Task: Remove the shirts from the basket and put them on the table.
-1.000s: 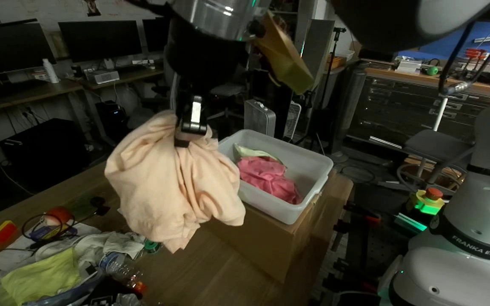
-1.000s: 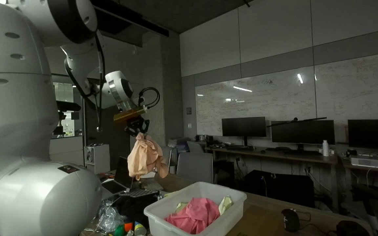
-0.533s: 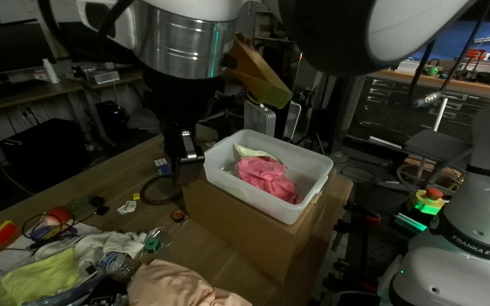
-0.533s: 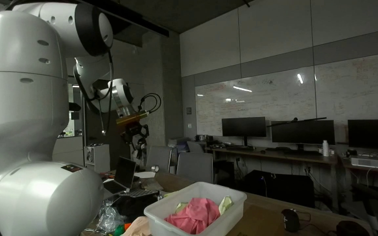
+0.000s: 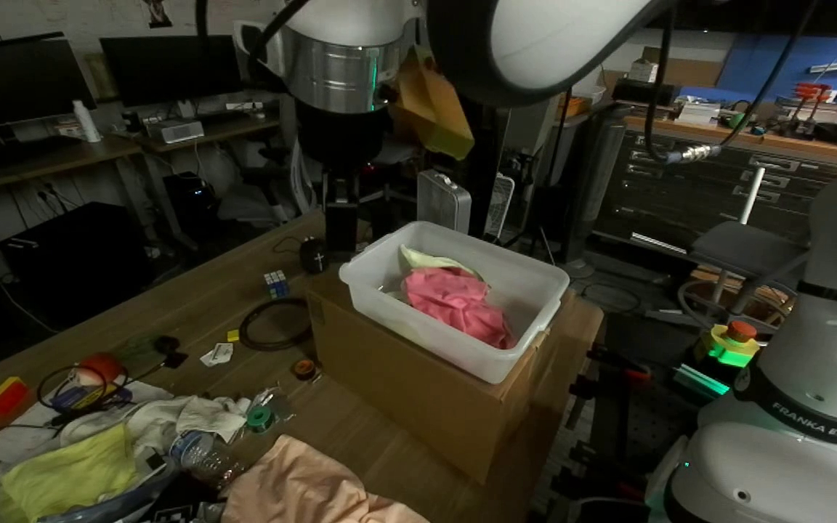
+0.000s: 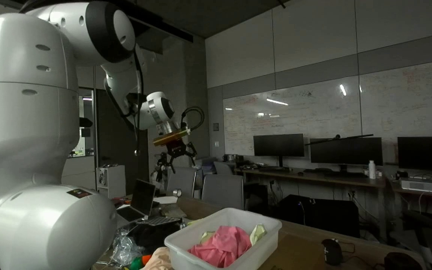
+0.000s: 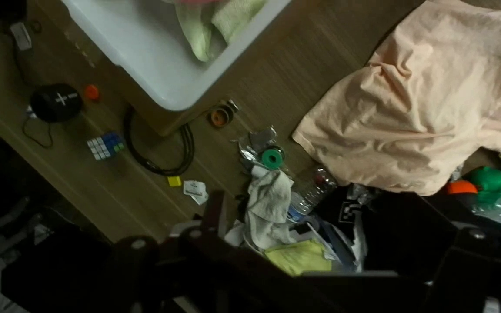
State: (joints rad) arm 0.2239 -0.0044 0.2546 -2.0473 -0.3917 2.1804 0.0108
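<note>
Workroom, dimly lit: whiteboard (image 6: pixel 291 116) on the wall and dark monitors (image 6: pixel 278 145) on a desk, all well beyond the fingers (image 7: pixel 212 213).

Table, brown wood (image 5: pixel 200 305): lower than the fingers.

Gripper (image 6: pixel 183 168), one, black: raised above table height. Fingers spread well apart, nothing held between them.

Peach shirt (image 7: pixel 424 108), one: crumpled, laid on the table below the fingers; in the wrist view, ahead of them and toward the picture's right. Both exterior views show it at the lower edge, cut by the frame.

Basket (image 5: pixel 426 330), one, whitish plastic, seated on a cardboard box (image 5: pixel 404 396): lower than the fingers; in the wrist view, ahead of them toward the upper left, partly out of frame.

Pink shirt (image 5: pixel 455 301), one: bunched inside the basket, lower than the fingers.

Pale green cloth (image 7: pixel 235 21): inside the basket, showing at two sides of the pink shirt; whether one piece or more, cannot tell.

Sundries at table level, lower than the fingers: yellow cloth (image 7: pixel 298 257) and clear bottle (image 7: pixel 311 195), both framed between the fingers in the wrist view; puzzle cube (image 7: pixel 104 146) and black rounded object (image 7: pixel 57 103) with white cross mark, beyond one fingertip toward the picture's left.
</note>
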